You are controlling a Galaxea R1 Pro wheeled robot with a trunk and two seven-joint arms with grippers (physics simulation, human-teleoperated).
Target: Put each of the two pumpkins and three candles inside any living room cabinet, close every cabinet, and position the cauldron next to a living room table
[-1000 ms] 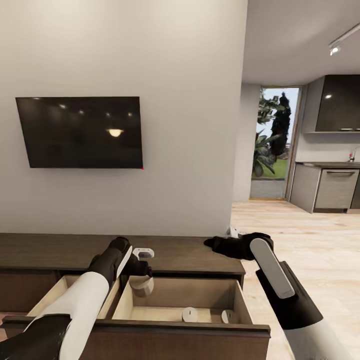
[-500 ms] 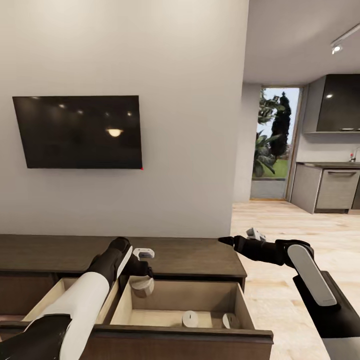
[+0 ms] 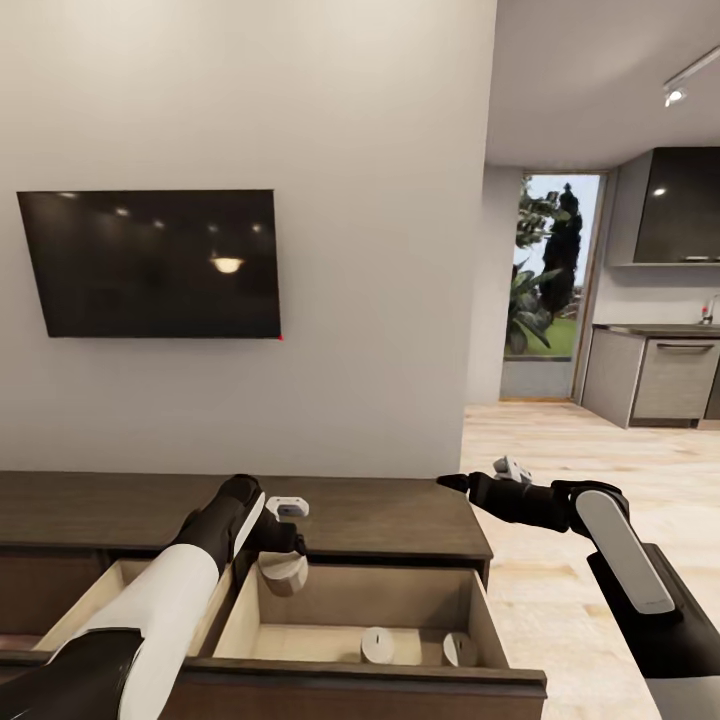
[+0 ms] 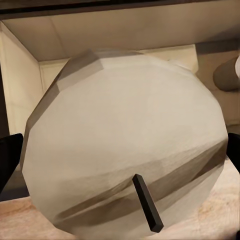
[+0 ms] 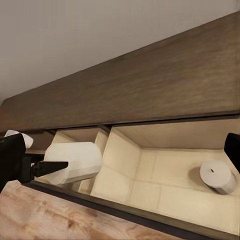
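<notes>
Holding the third candle (image 3: 284,573) in its closed fingers over the open cabinet (image 3: 300,675) drawer, where two candles (image 3: 378,644) already lie, the left gripper (image 3: 281,560) should lower first, then release gently; the right gripper (image 3: 452,482) fingers' state I cannot tell.

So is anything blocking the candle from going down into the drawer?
No. The left gripper holds the candle over the open drawer. Two candles lie off to the side, not under it.
</notes>
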